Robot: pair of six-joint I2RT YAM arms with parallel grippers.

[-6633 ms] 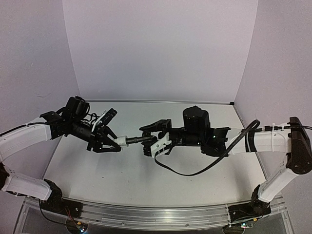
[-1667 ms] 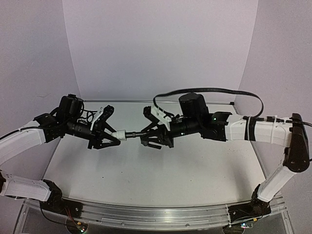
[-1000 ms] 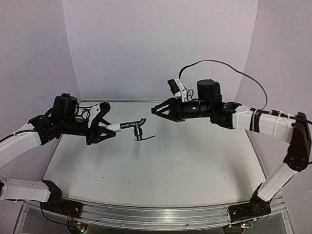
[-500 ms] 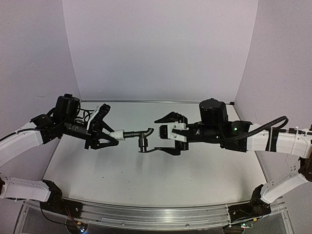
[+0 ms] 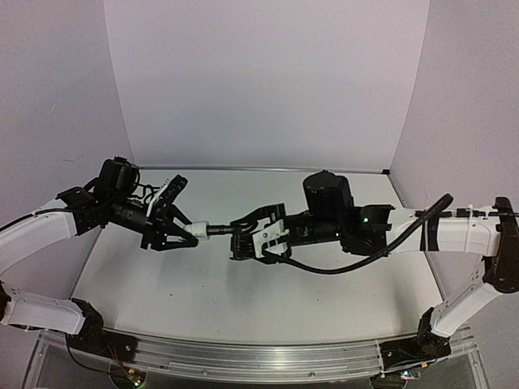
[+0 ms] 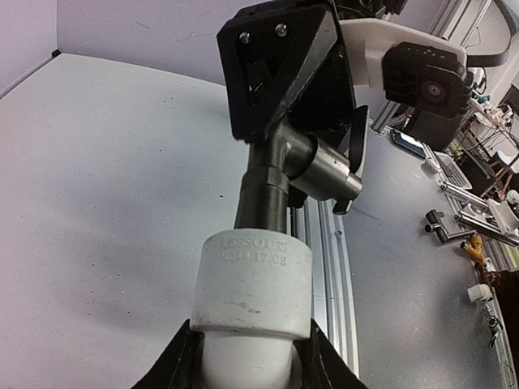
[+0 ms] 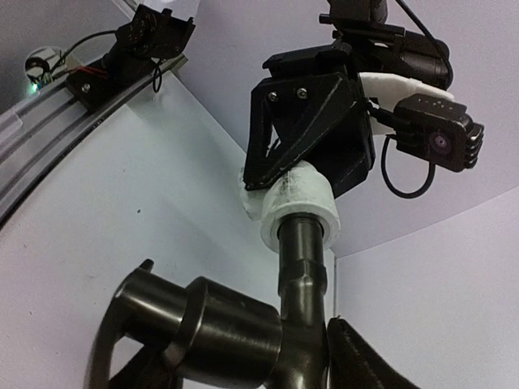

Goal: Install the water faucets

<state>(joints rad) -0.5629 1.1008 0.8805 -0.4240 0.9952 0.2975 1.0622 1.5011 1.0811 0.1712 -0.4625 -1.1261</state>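
The dark grey water faucet (image 5: 220, 230) is held level above the table between both arms, its threaded end seated in a white plastic fitting (image 5: 195, 230). My left gripper (image 5: 180, 232) is shut on the fitting; in the left wrist view the fitting (image 6: 253, 279) sits between my fingers (image 6: 174, 366) with the faucet body (image 6: 266, 185) rising from it. My right gripper (image 5: 247, 237) is closing around the faucet's head. In the right wrist view the faucet (image 7: 302, 271), its valve barrel (image 7: 212, 331) and the fitting (image 7: 302, 204) show, with one finger (image 7: 365, 356) against the body.
The white table (image 5: 268, 292) lies below, with lilac walls on three sides. A black cable (image 5: 324, 270) hangs from the right arm near the table. A metal rail (image 5: 243, 356) runs along the near edge.
My right gripper has come back left and down from its raised position and is closing around the faucet head. The left gripper has kept hold of the fitting, shifting slightly.
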